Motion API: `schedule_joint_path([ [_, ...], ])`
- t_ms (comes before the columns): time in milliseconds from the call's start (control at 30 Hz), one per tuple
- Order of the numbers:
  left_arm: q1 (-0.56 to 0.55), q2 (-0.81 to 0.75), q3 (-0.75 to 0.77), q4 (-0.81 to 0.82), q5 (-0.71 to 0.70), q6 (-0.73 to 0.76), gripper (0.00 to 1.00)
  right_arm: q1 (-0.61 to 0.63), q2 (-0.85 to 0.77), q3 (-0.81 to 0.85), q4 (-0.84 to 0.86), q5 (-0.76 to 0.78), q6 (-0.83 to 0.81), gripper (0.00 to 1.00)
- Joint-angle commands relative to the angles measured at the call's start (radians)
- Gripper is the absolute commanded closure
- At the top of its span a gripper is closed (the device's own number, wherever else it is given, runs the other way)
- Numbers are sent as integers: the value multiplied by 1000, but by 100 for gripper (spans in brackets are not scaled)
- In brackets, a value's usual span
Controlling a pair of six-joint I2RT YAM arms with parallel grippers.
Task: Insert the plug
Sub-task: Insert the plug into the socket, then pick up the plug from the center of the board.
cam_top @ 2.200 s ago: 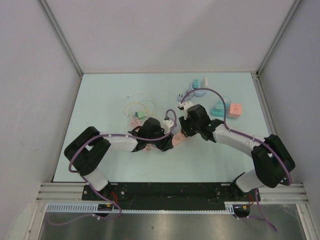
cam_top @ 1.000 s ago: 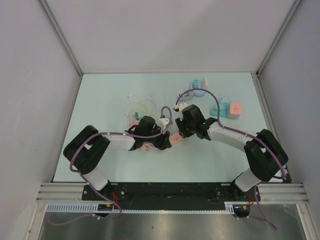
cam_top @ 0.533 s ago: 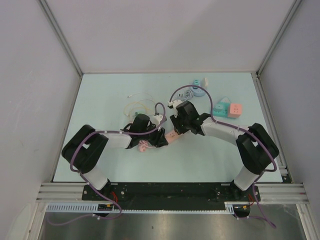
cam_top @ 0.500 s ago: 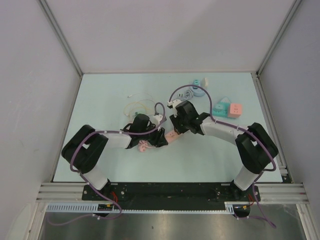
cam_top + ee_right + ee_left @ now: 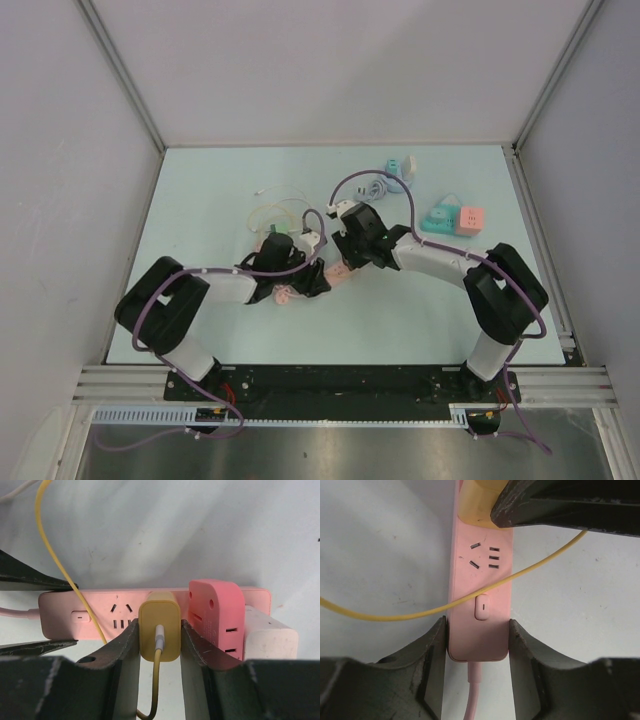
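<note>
A pink power strip (image 5: 480, 595) lies on the pale table, and my left gripper (image 5: 477, 640) is opening at its switch end, one finger on each long side. A yellow plug (image 5: 159, 630) with a yellow cable (image 5: 445, 607) is held in my right gripper (image 5: 159, 635), its front pressed against the strip's face (image 5: 95, 615) beside the free sockets. Its prongs are hidden. In the top view both grippers meet at the strip (image 5: 338, 272), my left gripper (image 5: 310, 280) from the left and my right gripper (image 5: 347, 255) from the right.
A red adapter (image 5: 216, 615) and a white one (image 5: 267, 635) sit on the strip right of the plug. Coiled yellow and white cables (image 5: 275, 213) lie behind the left arm. Teal (image 5: 440, 218) and pink (image 5: 471, 220) socket cubes and a teal reel (image 5: 397, 168) stand at the back right.
Both arms have shifted left and slightly away from the bases, carrying the strip and the plug with them. My right grip stays the same.
</note>
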Motion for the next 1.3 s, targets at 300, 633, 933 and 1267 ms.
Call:
schedule_joint_path([
  [300,22,-411,2,-185,-315,-238,23,40,85,-95,-187,-96,30,100],
  [633,97,-423,221,-578,-654,-281,11,32,54,-94,-171,-99,48,100],
  [933,147,-287,384,-684,-661,-186,13,40,5,-95,-130,-146,56,93],
  [1267,150,-90,516,-750,-605,157,24,37,-55,-95,-95,-154,34,90],
])
